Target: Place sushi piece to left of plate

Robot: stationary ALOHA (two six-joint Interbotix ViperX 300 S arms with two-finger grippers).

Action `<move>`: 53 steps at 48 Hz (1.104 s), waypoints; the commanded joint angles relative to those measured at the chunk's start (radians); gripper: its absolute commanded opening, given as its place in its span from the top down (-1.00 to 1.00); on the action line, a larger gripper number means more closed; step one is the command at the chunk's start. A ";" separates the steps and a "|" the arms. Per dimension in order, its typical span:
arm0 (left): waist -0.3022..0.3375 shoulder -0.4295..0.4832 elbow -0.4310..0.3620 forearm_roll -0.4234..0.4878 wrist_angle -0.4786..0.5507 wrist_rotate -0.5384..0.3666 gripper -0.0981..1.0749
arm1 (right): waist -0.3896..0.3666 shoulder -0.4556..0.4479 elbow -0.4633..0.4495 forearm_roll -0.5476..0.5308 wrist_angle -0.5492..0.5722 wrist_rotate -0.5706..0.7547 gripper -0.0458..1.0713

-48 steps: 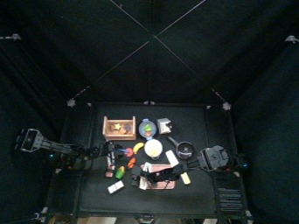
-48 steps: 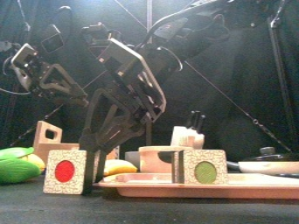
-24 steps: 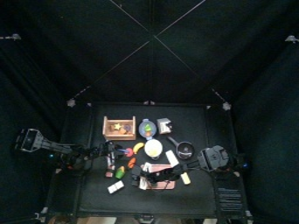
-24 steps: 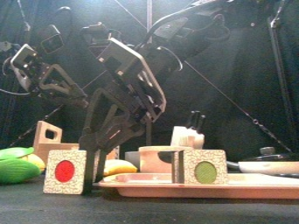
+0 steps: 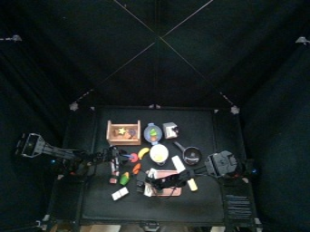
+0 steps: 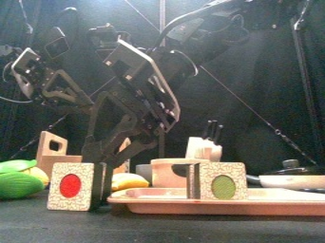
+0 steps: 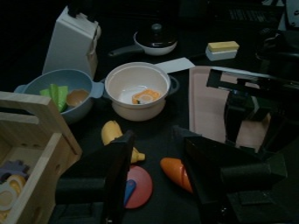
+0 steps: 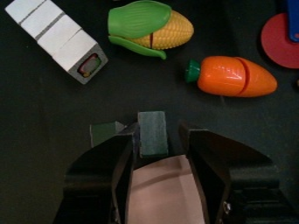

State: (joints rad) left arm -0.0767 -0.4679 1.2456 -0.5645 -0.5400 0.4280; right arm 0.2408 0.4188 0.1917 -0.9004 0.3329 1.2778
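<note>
A: Wider on the right end effector (image 8: 153,142) than a second ago. Jaws spread, arm itself no different.

B: Pinching anything?

A: Seems not. Stands astride the sushi piece (image 8: 153,131) with a sliver of gap on either side, as far as can be told.

B: And where exactly?

A: Upright on the surface (image 8: 47,105), just beside the edge of the pink tray (image 8: 163,192). From the front, shows a red circle on its face, left of the tray. Matching piece with a green circle (image 6: 226,180) standing on the tray itself.

B: Relative to the plate?

A: Plate (image 5: 159,155) is the pink tray, right beside it. From above, sushi hidden under the arm.

B: Neighbours?

A: Corn (image 8: 149,28), carrot (image 8: 233,76) and a white block (image 8: 59,39) beyond it, none touching.

B: Left side?

A: Left end effector (image 7: 156,153) parted and empty, hanging at its own side.
</note>
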 commanded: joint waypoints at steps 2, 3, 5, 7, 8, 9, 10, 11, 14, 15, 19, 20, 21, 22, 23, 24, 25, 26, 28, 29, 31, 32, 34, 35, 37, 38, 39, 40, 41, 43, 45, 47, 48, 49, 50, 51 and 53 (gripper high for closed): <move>0.003 0.000 -0.012 0.000 -0.003 0.000 -0.53 | 0.000 -0.029 -0.026 -0.002 -0.002 0.002 -0.49; 0.002 0.000 -0.012 0.002 -0.003 0.000 -0.53 | 0.000 -0.031 -0.026 -0.003 -0.002 0.002 -0.49; 0.003 -0.002 -0.012 0.002 -0.003 0.000 -0.53 | 0.000 -0.031 -0.025 -0.003 -0.002 0.002 -0.49; 0.002 -0.002 -0.012 0.002 -0.003 0.000 -0.53 | -0.002 -0.034 -0.026 -0.005 -0.002 0.000 -0.49; 0.003 -0.002 -0.011 0.002 -0.003 0.000 -0.53 | 0.000 -0.035 -0.026 -0.005 -0.003 0.002 -0.49; 0.002 -0.002 -0.012 0.002 -0.003 0.000 -0.53 | 0.000 -0.038 -0.026 -0.005 -0.003 0.000 -0.49; 0.002 -0.002 -0.011 0.000 -0.003 0.000 -0.53 | -0.002 -0.038 -0.026 -0.005 -0.003 0.000 -0.49; 0.002 0.000 -0.012 0.002 -0.003 0.000 -0.53 | 0.000 -0.040 -0.028 -0.005 -0.002 0.000 -0.49; 0.003 0.000 -0.012 0.002 -0.003 0.000 -0.53 | 0.000 -0.046 -0.028 -0.005 -0.002 0.000 -0.49; 0.003 -0.002 -0.012 0.002 -0.003 0.000 -0.53 | 0.000 -0.048 -0.029 -0.005 -0.002 0.000 -0.49; 0.002 -0.002 -0.012 0.000 -0.003 0.000 -0.53 | 0.000 -0.057 -0.029 -0.006 -0.002 0.000 -0.49; 0.002 -0.002 -0.012 0.002 -0.003 0.000 -0.53 | 0.000 -0.058 -0.029 -0.008 -0.002 0.000 -0.49; 0.003 -0.002 -0.012 0.002 -0.003 0.000 -0.53 | 0.000 -0.060 -0.029 -0.008 -0.002 0.000 -0.49; 0.003 0.000 -0.011 0.002 -0.003 0.000 -0.53 | -0.002 -0.063 -0.029 -0.008 -0.002 0.000 -0.49; 0.002 -0.002 -0.012 0.002 -0.003 0.000 -0.53 | 0.000 -0.064 -0.029 -0.008 -0.002 0.000 -0.49; 0.002 0.000 -0.011 0.002 -0.003 0.000 -0.53 | 0.000 -0.067 -0.029 -0.008 -0.002 0.000 -0.49; 0.002 -0.002 -0.012 0.002 -0.003 0.000 -0.53 | -0.002 -0.069 -0.029 -0.008 -0.002 0.000 -0.49; 0.003 -0.002 -0.012 0.002 -0.003 0.000 -0.53 | 0.000 -0.071 -0.029 -0.009 -0.002 0.000 -0.49; 0.002 -0.002 -0.012 0.002 -0.003 0.000 -0.53 | 0.000 -0.074 -0.029 -0.011 -0.002 0.000 -0.49; 0.002 -0.002 -0.011 0.002 -0.003 0.000 -0.53 | 0.000 -0.075 -0.029 -0.009 -0.002 0.000 -0.49; 0.003 0.000 -0.012 0.002 -0.003 0.000 -0.53 | 0.000 -0.080 -0.028 -0.011 0.000 0.000 -0.49; 0.002 -0.002 -0.012 0.000 -0.003 0.000 -0.53 | 0.000 -0.081 -0.029 -0.011 0.002 0.000 -0.49; 0.003 0.000 -0.012 0.002 -0.003 0.000 -0.53 | 0.000 -0.086 -0.028 -0.011 0.002 0.000 -0.49; 0.002 -0.002 -0.012 0.002 -0.003 0.000 -0.53 | -0.002 -0.089 -0.026 -0.009 0.002 0.000 -0.49; 0.002 0.000 -0.011 0.002 -0.003 0.000 -0.53 | 0.000 -0.094 -0.025 -0.009 0.003 0.000 -0.49; 0.002 0.000 -0.012 0.002 -0.003 0.000 -0.53 | -0.002 -0.095 -0.023 -0.011 0.003 0.000 -0.49; 0.003 0.000 -0.011 0.002 -0.003 0.000 -0.53 | 0.000 -0.098 -0.021 -0.011 0.003 0.000 -0.49; 0.002 -0.002 -0.011 0.002 -0.002 0.000 -0.53 | 0.000 -0.101 -0.020 -0.011 0.003 0.002 -0.49; 0.002 0.000 -0.012 0.002 -0.003 0.000 -0.53 | 0.000 -0.104 -0.017 -0.009 0.005 0.000 -0.49; 0.003 -0.002 -0.011 0.002 -0.003 0.000 -0.53 | 0.000 -0.109 -0.011 -0.008 0.005 0.000 -0.49; 0.002 -0.002 -0.012 0.002 -0.003 0.000 -0.53 | 0.000 -0.115 -0.005 -0.005 0.005 0.002 -0.49; 0.002 0.000 -0.011 0.002 -0.003 0.000 -0.53 | 0.000 -0.123 0.005 -0.005 0.005 0.002 -0.49; 0.002 -0.002 -0.012 0.002 -0.003 0.000 -0.53 | 0.000 -0.129 0.012 -0.003 0.006 0.002 -0.49; 0.002 0.000 -0.011 0.000 -0.003 0.000 -0.53 | 0.000 -0.133 0.018 -0.003 0.006 0.002 -0.49; 0.002 0.000 -0.012 0.002 -0.003 0.000 -0.53 | 0.000 -0.138 0.023 -0.002 0.008 0.002 -0.49; 0.002 -0.002 -0.012 0.002 -0.003 0.000 -0.53 | 0.000 -0.143 0.029 0.002 0.009 0.002 -0.49; 0.000 0.000 -0.011 0.002 -0.003 0.000 -0.53 | 0.005 -0.155 0.043 0.008 0.014 0.002 -0.49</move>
State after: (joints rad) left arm -0.0767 -0.4679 1.2456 -0.5630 -0.5400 0.4280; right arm 0.2424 0.3375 0.2286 -0.9020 0.3421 1.2778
